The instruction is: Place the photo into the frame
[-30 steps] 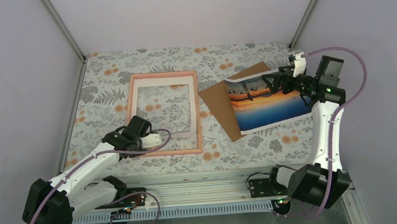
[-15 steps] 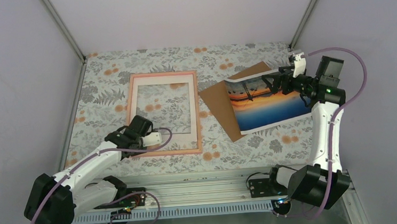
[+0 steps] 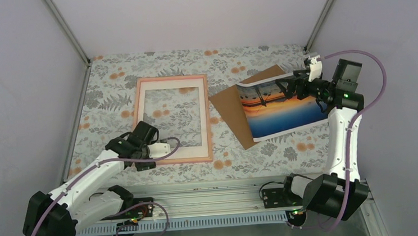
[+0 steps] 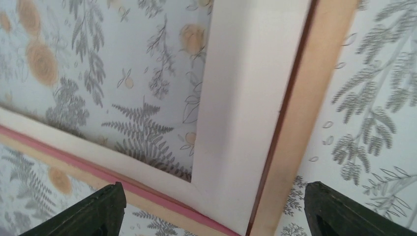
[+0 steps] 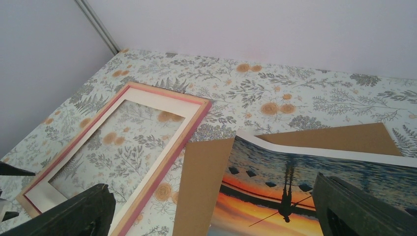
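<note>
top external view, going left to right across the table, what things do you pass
frame → brown board → photo, which lies partly over the board's right side

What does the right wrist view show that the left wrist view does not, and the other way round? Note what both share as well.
Only the right wrist view: the photo, lying partly over a brown board, the back wall, and the far end of the frame. Only the left wrist view: a close look at one frame corner, with a thin dark line between the mat and the frame's edge. Both: the frame, the white mat, and the floral cloth, seen through the opening too.
</note>
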